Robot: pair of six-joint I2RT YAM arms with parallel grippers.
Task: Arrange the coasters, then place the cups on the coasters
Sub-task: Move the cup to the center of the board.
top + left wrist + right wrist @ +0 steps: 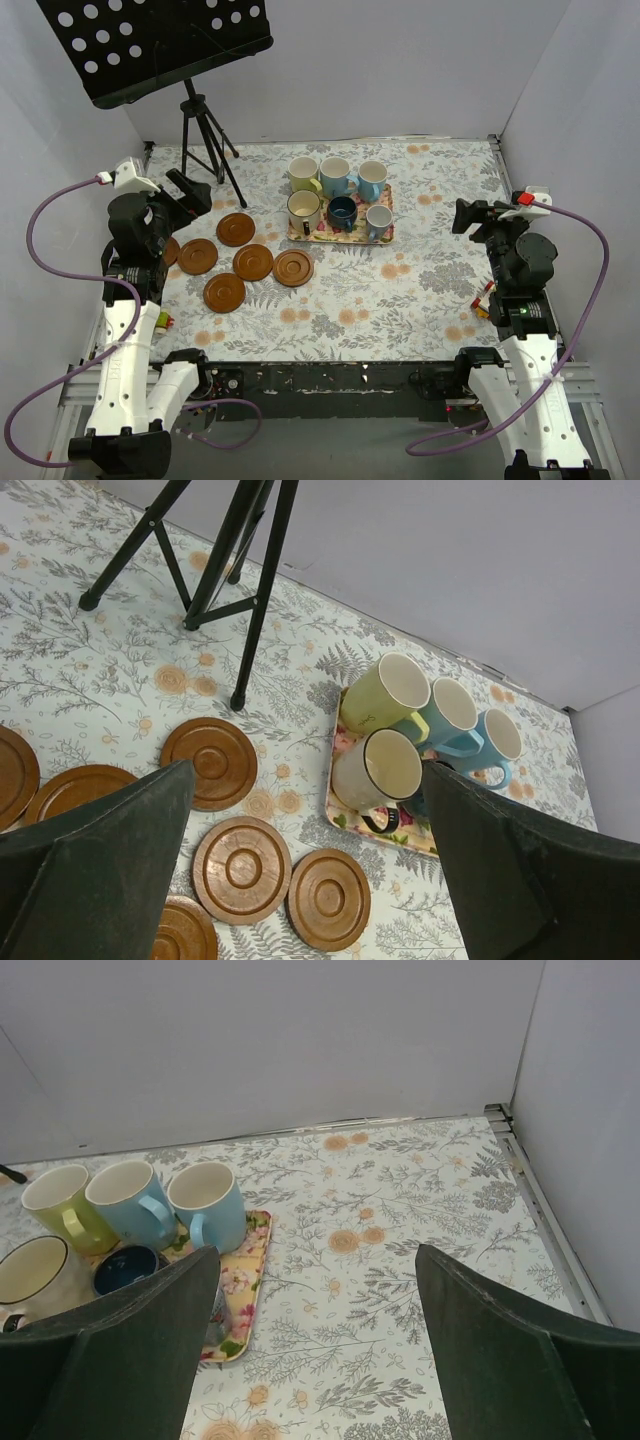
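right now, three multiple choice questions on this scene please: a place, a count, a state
1. Where do the cups stand? A on the coasters; B on the floral tray; C under the music stand.
2. How many cups are there? A four; B eight; C six.
3. How is the left gripper? A open, empty; B shut on a cup; C shut on a coaster.
Key: 1 B, all sit on the tray; 2 C, two rows of three; 3 A, jaws apart, nothing between.
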